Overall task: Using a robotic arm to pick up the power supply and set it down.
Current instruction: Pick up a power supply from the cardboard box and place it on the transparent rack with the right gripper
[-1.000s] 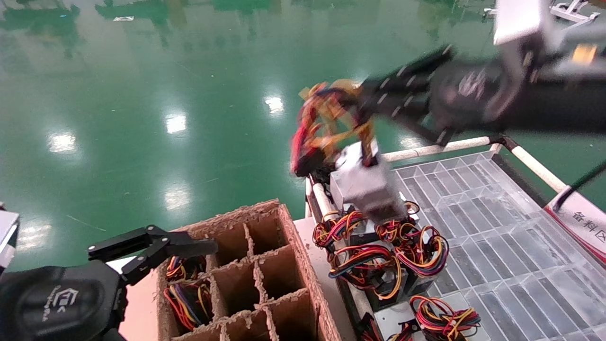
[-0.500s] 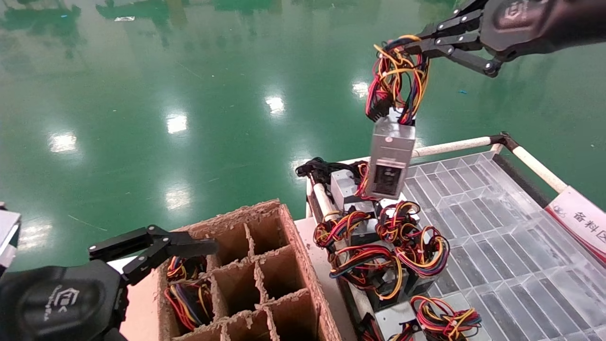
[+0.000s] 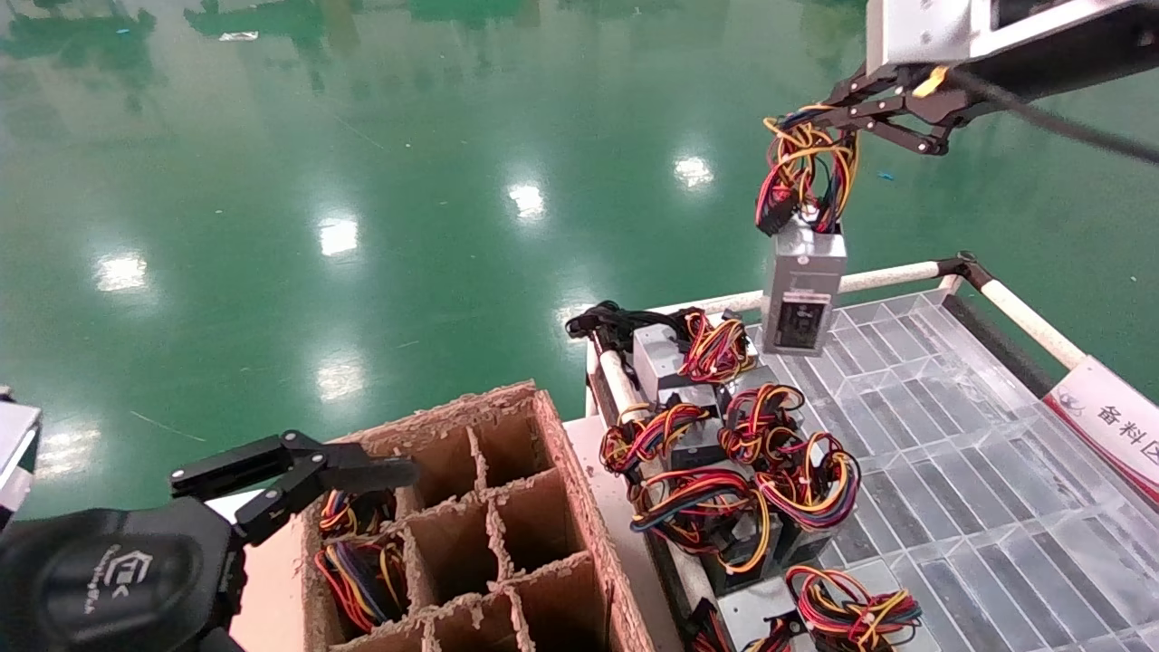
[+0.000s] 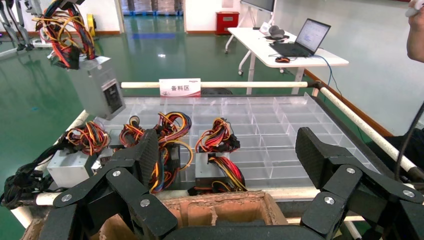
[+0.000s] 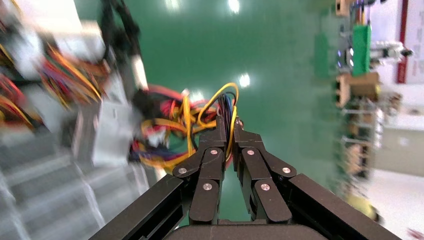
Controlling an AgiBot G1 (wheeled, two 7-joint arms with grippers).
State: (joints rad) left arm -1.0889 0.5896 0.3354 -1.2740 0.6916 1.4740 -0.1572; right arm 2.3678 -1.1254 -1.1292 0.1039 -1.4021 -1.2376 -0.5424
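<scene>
1. Floor (image 3: 362, 136): glossy green, fills the upper part of the head view.
2. Tray (image 3: 951, 435): clear, gridded into compartments, edged by white rails, on the robot's right. A white label with black text sits on its right rail.
3. Box (image 3: 507, 534): brown cardboard with dividers, left of the tray. The two cells on its left side hold coloured wires; the other visible cells show no contents.
4. Spare units (image 3: 724, 471): several grey supplies with tangled wires, crowded at the tray's left end, near the box.
5. Left gripper (image 3: 362, 475): low at the robot's left, fingers spread wide, holding nothing, its tips just over the box's left corner.
6. Right gripper (image 3: 838, 104): high at upper right, fingers pressed together on the wire bundle (image 3: 806, 163).
7. Supply (image 3: 801, 285): grey metal box, hanging upright in the air from its wires below the right gripper, above the tray's far rail, clear of the spare units.
</scene>
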